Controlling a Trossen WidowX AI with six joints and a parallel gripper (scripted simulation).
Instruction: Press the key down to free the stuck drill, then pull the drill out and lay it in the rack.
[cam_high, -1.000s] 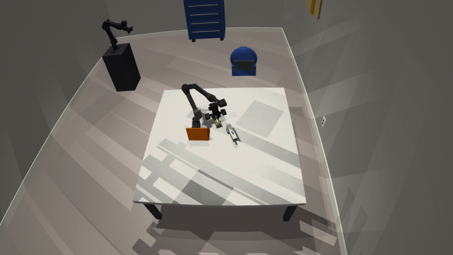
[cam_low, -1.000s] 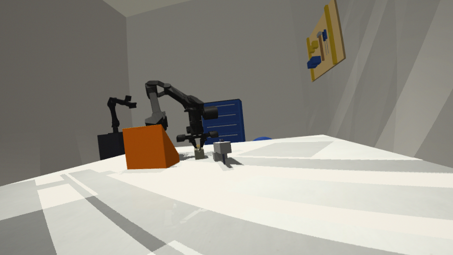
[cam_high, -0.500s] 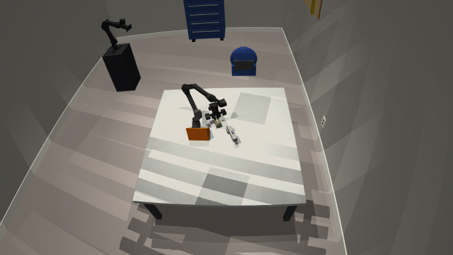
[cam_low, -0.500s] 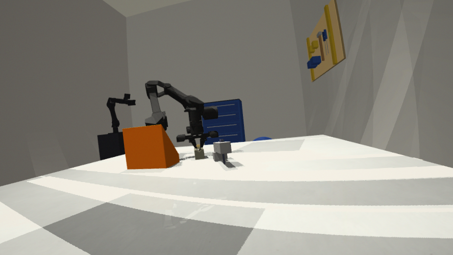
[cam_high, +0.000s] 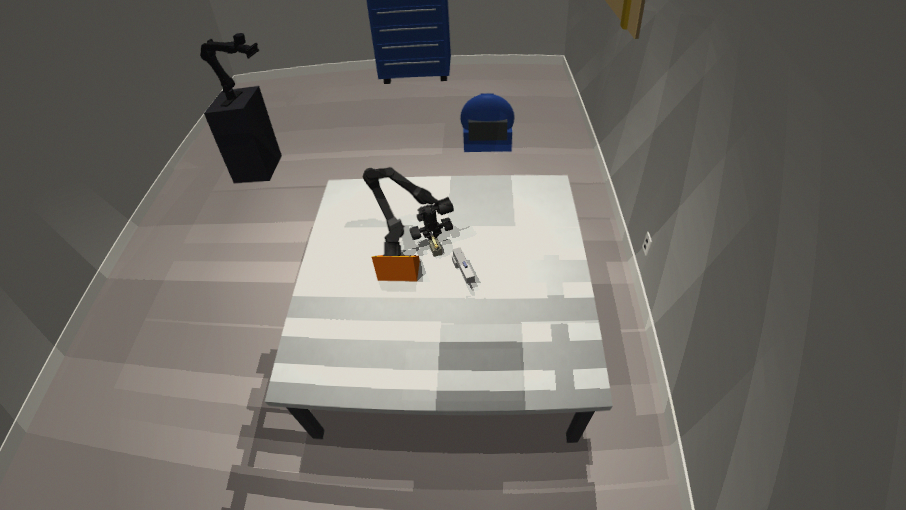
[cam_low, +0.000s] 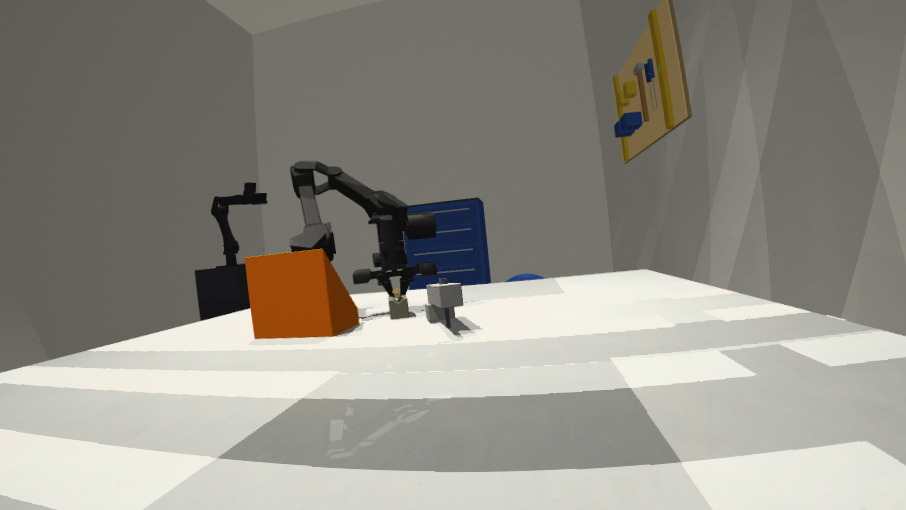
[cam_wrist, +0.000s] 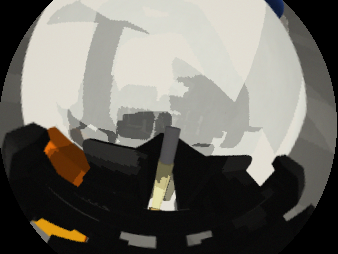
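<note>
My gripper (cam_high: 433, 236) (cam_low: 396, 290) (cam_wrist: 167, 136) points down and is shut on the drill (cam_high: 434, 242) (cam_wrist: 170, 140), a thin rod that shows grey at its end and yellowish further along in the wrist view. The rack, a small olive block (cam_high: 436, 251) (cam_low: 398, 309) with a notch on top, stands right under the fingertips. The drill is at its top; whether it rests in the notch I cannot tell. The grey holder (cam_high: 468, 272) (cam_low: 444, 295) lies to the right of the rack, apart from it, with a small key (cam_high: 464, 264) (cam_low: 443, 280) on top.
An orange block (cam_high: 396, 268) (cam_low: 288, 294) (cam_wrist: 70, 160) with a sloped side stands left of the rack, in front of my arm's base. All stand on the white table (cam_high: 355, 380). A second arm, a blue cabinet (cam_high: 412, 38) and a blue rounded machine (cam_high: 487, 114) are beyond it.
</note>
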